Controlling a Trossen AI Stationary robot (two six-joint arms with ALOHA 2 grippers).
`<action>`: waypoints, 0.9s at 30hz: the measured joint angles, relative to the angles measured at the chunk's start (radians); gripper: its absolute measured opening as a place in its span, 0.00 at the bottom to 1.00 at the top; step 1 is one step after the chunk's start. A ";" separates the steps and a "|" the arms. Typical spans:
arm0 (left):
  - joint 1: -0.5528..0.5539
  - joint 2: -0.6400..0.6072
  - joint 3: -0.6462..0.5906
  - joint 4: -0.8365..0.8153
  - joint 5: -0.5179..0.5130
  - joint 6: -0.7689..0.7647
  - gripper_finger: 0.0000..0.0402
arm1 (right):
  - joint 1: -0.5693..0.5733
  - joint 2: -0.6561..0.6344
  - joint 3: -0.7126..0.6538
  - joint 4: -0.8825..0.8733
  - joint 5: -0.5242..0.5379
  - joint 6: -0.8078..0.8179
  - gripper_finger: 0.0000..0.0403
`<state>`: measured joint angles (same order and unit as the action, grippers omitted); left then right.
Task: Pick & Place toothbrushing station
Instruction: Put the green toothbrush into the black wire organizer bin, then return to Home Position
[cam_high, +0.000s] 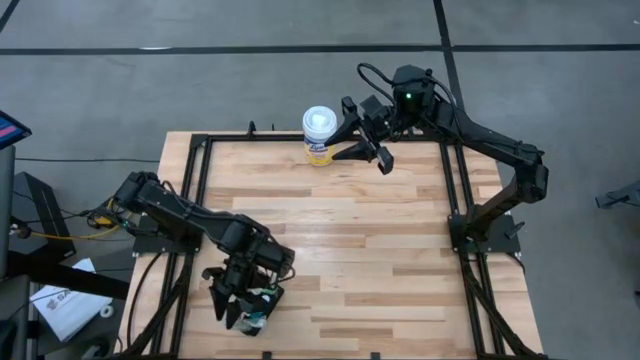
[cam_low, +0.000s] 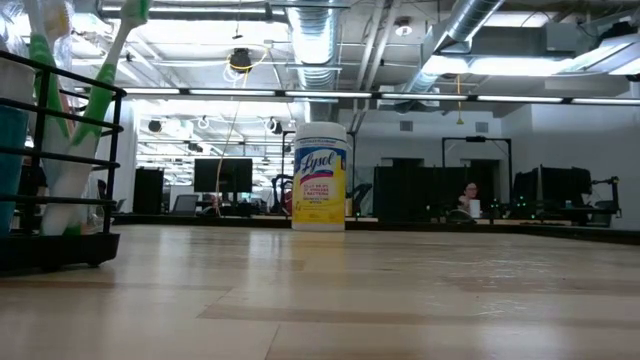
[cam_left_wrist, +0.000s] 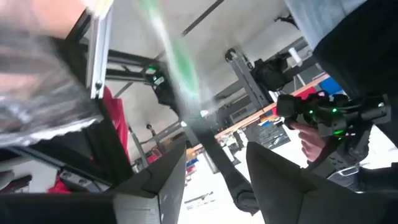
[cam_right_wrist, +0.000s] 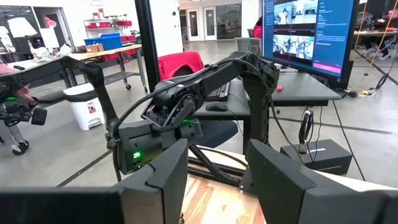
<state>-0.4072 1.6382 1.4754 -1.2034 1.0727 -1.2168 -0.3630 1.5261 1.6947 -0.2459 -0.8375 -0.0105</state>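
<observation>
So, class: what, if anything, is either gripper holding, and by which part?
Nothing visibly: the left gripper is over the toothbrushing station; the right gripper is open and empty.

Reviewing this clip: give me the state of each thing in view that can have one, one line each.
toothbrushing station: upright on the table at its near left corner, toothbrushes standing in it.
left gripper: directly over the station, fingers open, not clamped.
right gripper: open, empty, raised at the far edge beside the canister.
wipes canister: upright, white lid on.

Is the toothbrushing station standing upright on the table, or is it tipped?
Upright: in the low view the toothbrushing station rests with its base flat on the table, brushes pointing up.
</observation>
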 joint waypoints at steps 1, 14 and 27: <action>0.004 0.000 0.000 0.014 -0.005 -0.010 0.41 | 0.000 0.000 0.000 0.000 0.000 0.000 0.39; 0.070 -0.020 0.000 0.027 -0.047 -0.022 0.31 | -0.006 0.000 0.000 0.000 0.000 0.000 0.39; 0.148 -0.203 0.000 0.192 -0.117 -0.093 0.31 | -0.027 0.000 0.000 0.185 -0.003 0.033 0.39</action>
<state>-0.2589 1.4353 1.4754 -1.0112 0.9554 -1.3097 -0.3901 1.5257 1.6947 -0.0613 -0.8408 0.0224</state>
